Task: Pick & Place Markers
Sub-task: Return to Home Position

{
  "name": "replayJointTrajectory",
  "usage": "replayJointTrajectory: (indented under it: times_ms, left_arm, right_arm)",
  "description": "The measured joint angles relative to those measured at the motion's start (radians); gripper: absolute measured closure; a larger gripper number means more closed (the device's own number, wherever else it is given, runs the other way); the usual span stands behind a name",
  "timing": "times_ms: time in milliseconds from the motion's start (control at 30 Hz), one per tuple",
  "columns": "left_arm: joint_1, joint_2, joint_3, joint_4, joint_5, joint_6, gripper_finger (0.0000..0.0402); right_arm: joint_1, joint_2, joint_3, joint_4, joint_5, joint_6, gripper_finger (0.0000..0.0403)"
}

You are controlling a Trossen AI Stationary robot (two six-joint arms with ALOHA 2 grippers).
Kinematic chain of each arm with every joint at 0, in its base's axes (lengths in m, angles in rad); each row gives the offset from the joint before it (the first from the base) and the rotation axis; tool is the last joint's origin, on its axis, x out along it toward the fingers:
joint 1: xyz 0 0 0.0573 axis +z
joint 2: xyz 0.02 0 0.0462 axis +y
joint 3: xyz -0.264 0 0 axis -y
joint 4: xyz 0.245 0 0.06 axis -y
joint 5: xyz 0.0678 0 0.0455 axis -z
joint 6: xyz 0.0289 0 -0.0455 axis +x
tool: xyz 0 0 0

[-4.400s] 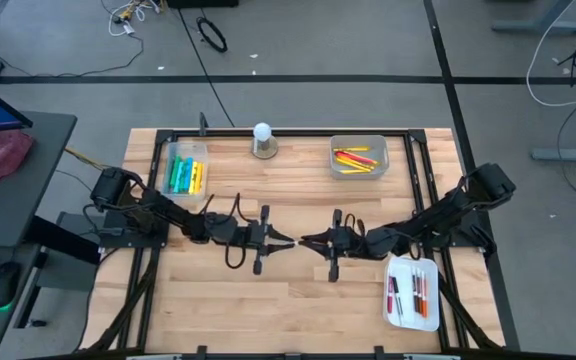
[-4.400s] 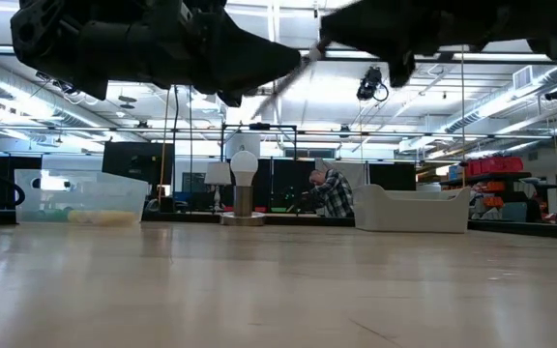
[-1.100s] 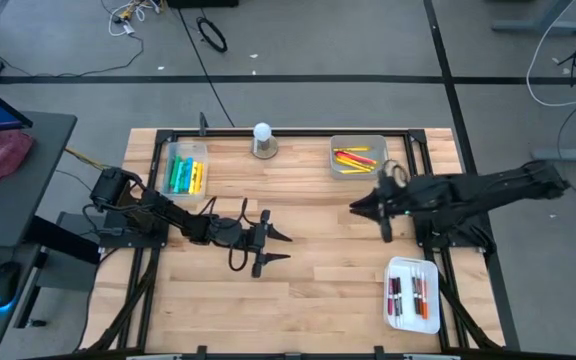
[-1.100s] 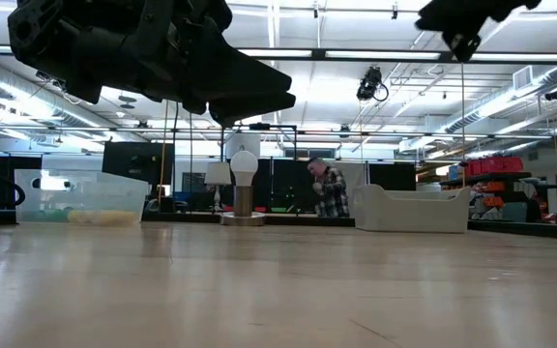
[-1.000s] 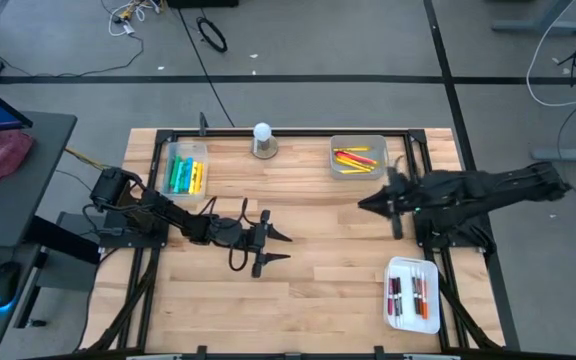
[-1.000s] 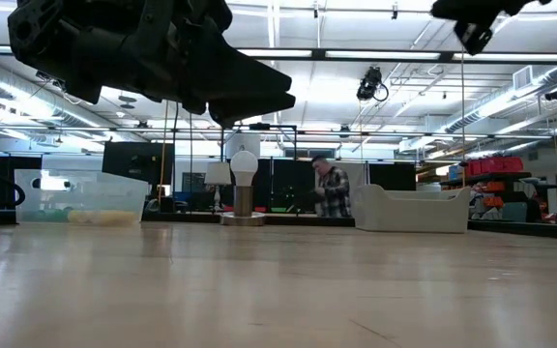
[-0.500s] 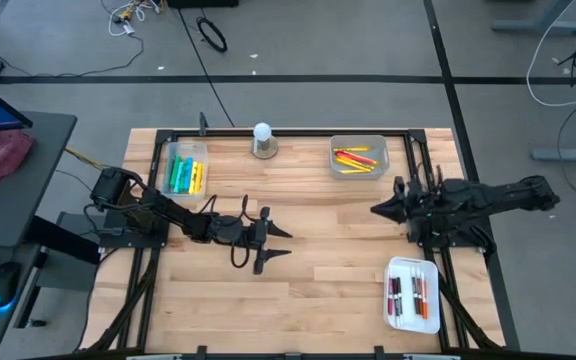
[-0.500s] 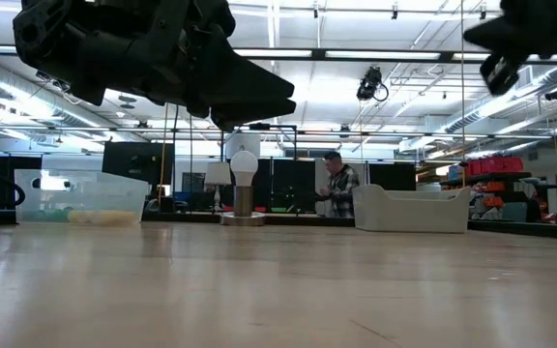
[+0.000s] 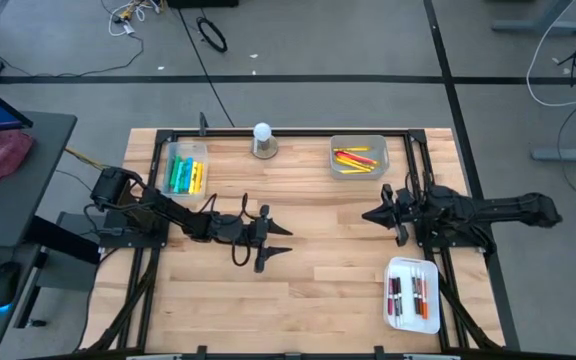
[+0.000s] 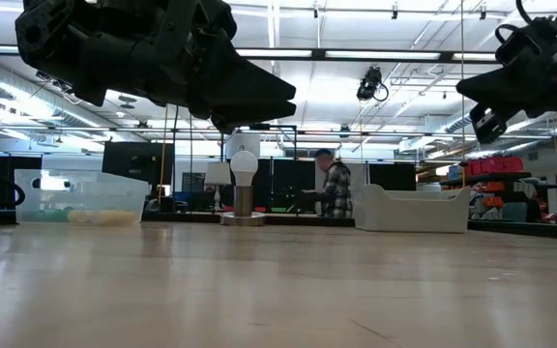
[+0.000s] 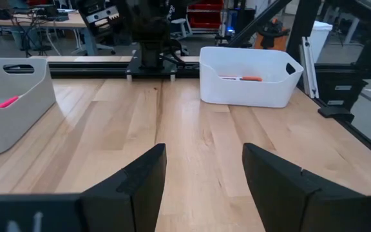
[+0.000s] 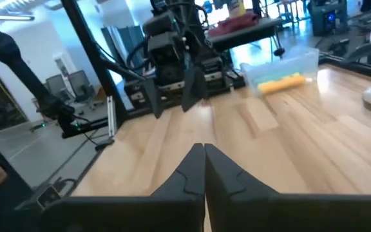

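**Inspector:** Markers (image 9: 356,158)?
**Assessor:** All lay binned, either side of the ball lamp (image 9: 262,140) and far off its right. Left gripper (image 9: 288,240) gaped empty; right gripper (image 9: 368,216) was pinched shut, empty.
**Inspector:** Hazard?
**Assessor:** A low retraction could probably clip the gray bin (image 9: 359,175).

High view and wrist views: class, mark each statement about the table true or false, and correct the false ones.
1. The left end effector has its fingers apart, with nothing between them. True.
2. The right end effector grips a marker. False: its fingers are shut together on nothing.
3. The white tray holds green and yellow markers. False: its markers are red and dark; the green and yellow ones lie in the clear tray.
4. The white ball stands between the clear tray and the gray tray. True.
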Motion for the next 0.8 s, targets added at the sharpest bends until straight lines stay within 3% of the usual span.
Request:
replayJointTrajectory:
  times_ms: [200, 533, 633, 800]
  left_arm:
    - [0.0, 0.0, 0.0, -0.001, 0.0, 0.0, 0.0191]
    - [0.0, -0.003, 0.0, -0.002, 0.0, -0.03, 0.0201]
    - [0.009, -0.034, 0.0, -0.022, 0.029, 0.005, 0.0241]
    - [0.067, -0.147, 0.0, -0.22, 0.103, 0.043, 0.0373]
  right_arm:
    - [-0.01, -0.001, 0.001, -0.013, -0.005, -0.068, 0.0403]
    - [-0.01, 0.002, 0.001, -0.114, 0.082, -0.121, 0.0396]
    - [-0.01, 0.002, 0.001, -0.115, 0.082, -0.122, 0.0386]
    - [-0.01, 0.002, 0.001, -0.115, 0.082, -0.122, 0.0377]
